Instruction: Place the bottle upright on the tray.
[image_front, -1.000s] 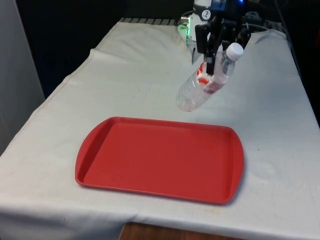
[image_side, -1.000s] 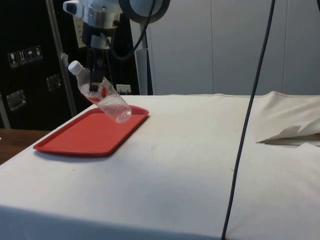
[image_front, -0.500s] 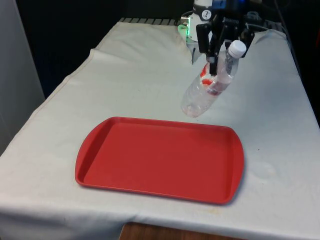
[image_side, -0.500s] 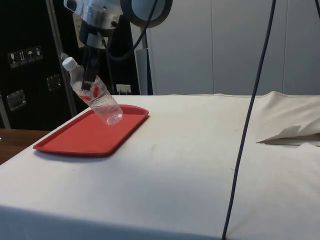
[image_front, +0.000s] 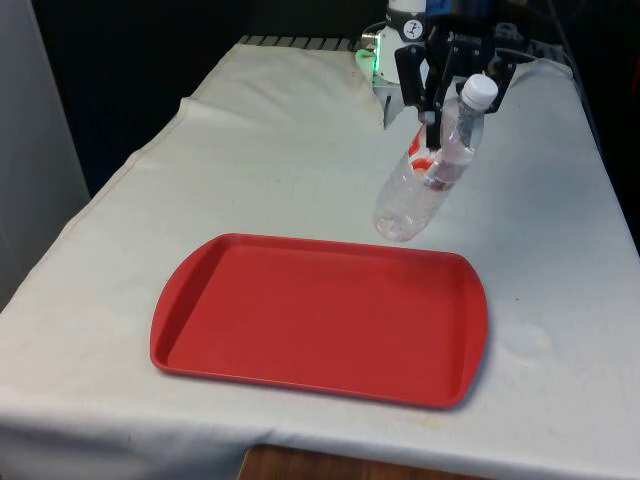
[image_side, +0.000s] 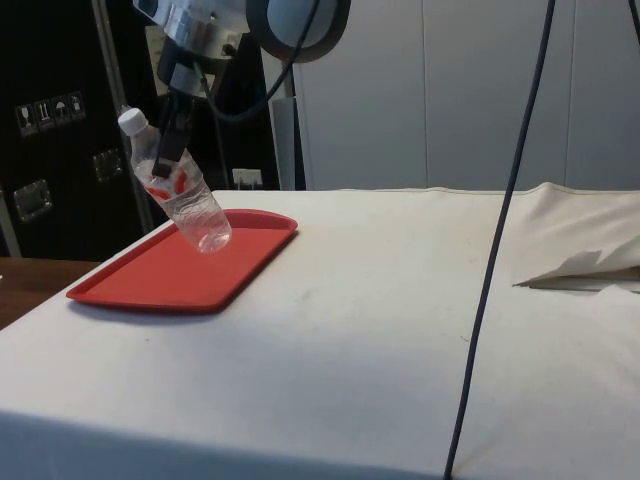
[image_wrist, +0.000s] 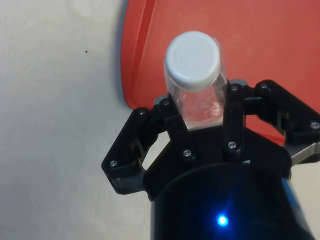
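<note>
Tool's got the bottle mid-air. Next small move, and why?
Probably finish tipping it vertical while carrying it over the tray. The tool grips the clear plastic bottle with the white cap near its neck; the bottle leans, base hanging above the flat red plastic tray just inside its far edge, so lowering now would miss or topple it.

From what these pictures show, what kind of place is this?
Probably a lab or test room, not a home. The table wears a plain white cloth, with black curtains behind and dark cabinets at the side. The gripper holds a tilted bottle above a red tray.
</note>
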